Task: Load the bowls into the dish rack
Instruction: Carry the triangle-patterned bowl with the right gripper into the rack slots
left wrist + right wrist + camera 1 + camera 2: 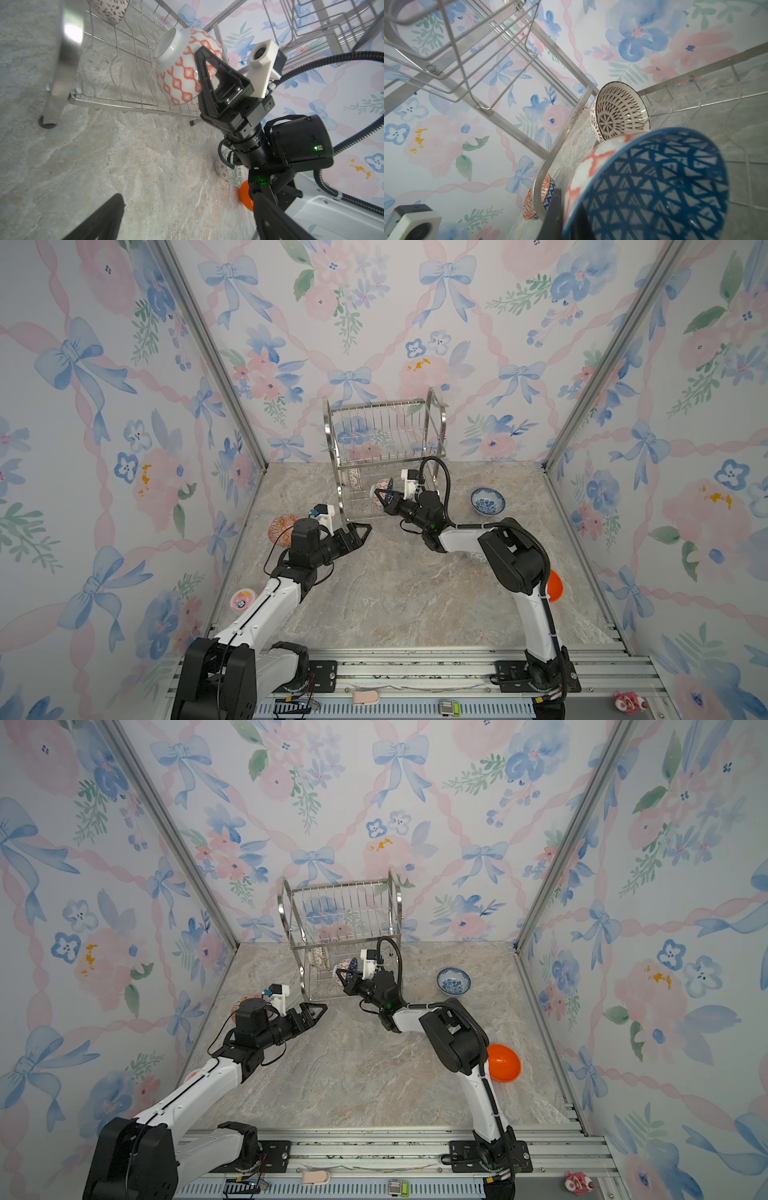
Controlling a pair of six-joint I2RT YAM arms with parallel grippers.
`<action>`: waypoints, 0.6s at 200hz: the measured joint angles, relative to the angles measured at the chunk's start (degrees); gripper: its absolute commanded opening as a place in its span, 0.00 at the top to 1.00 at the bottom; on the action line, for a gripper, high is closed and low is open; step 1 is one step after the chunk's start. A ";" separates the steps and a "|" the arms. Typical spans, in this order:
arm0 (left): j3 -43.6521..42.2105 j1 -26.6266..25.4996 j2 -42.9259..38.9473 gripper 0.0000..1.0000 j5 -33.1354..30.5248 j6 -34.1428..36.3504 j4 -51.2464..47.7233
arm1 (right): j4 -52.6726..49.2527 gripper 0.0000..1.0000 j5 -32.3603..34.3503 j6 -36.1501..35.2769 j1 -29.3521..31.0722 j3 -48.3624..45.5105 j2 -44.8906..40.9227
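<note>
Two bowls are at the dish rack (384,404): a dark-lattice bowl (618,112) stands on edge at the left end of the lower tier. An orange-lattice bowl (178,70) hangs over the same tier just to its right. The right pincer (385,497) pinches this second bowl by its rim. The bowl is tipped on its side, its foot toward the dark-lattice bowl and its blue-patterned mouth back toward the wrist. Its axis therefore runs along the rack's length, across the wires, and the free slots lie directly beneath it. By my judgement the coming move is a short descent into a slot, then release.

The left pincer (359,533) is spread and empty, hovering above the desk (395,593) near the rack's front left leg.

I cannot tell whether the held bowl's lower edge touches the wires. The finger inside the bowl is hidden. A grey-green bowl (228,172) and a plain orange bowl (503,1063) are partly covered by the right arm. An orange-red bowl (282,529) sits half behind the left wrist, and a blue-white bowl (487,501) stands clear.
</note>
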 measured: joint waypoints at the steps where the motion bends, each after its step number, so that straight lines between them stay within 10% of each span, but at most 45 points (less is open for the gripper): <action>1: 0.02 0.00 0.02 0.02 -0.02 0.00 0.00 | 0.07 1.00 0.00 0.02 0.00 0.09 0.07; 120: 3.50 0.00 3.04 0.02 -1.31 0.00 1.25 | 0.50 1.00 -1.81 1.27 -0.76 19.21 13.86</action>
